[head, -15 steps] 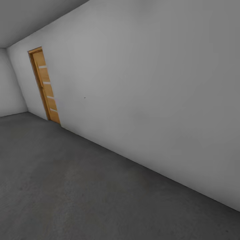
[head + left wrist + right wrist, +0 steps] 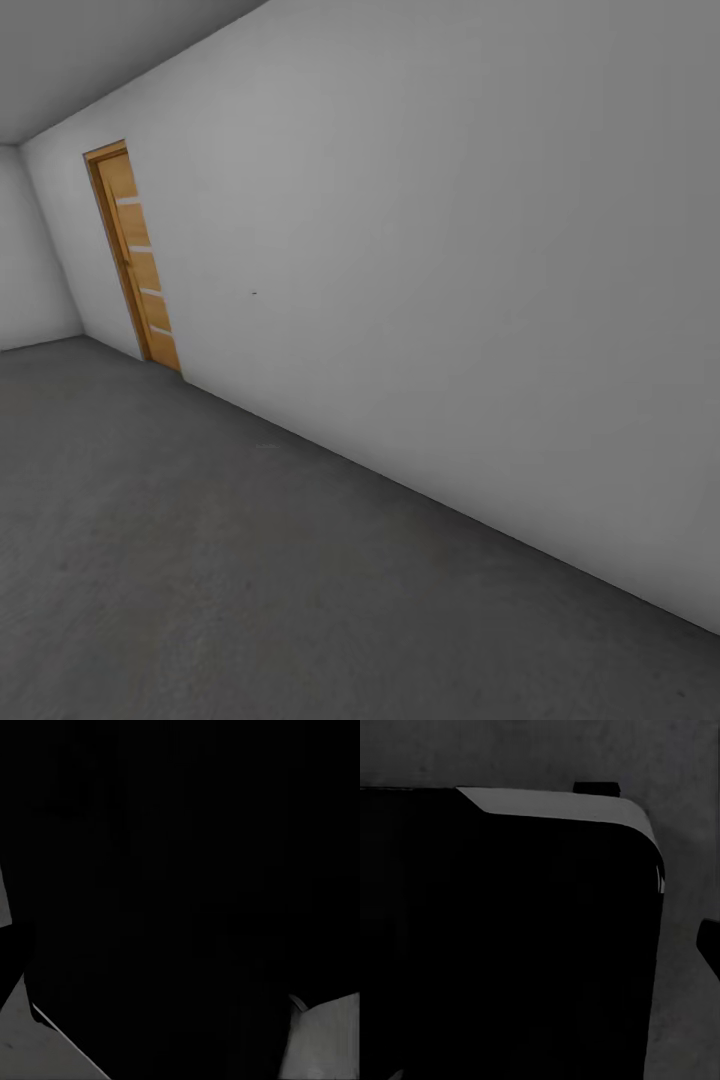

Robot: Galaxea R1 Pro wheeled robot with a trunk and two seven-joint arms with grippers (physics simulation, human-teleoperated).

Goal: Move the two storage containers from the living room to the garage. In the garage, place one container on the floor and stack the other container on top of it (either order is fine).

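I am in the garage, with its dark grey speckled concrete floor (image 2: 200, 560) spread across the lower head view. Both red-orange storage containers are out of view. In the left wrist view a black mass (image 2: 180, 885) sits close to the lens, with slivers of grey floor (image 2: 37, 1050) at the corners. In the right wrist view a black rounded body with a pale rim (image 2: 555, 802) blocks most of the picture, and concrete floor (image 2: 510, 754) lies beyond it. No fingers can be made out in either wrist view.
A long plain pale grey wall (image 2: 450, 250) runs from the right foreground back to the far left corner. An orange-brown wooden door (image 2: 135, 255) with frosted stripes is set in that wall near the corner. A second grey wall (image 2: 30, 260) closes the far left.
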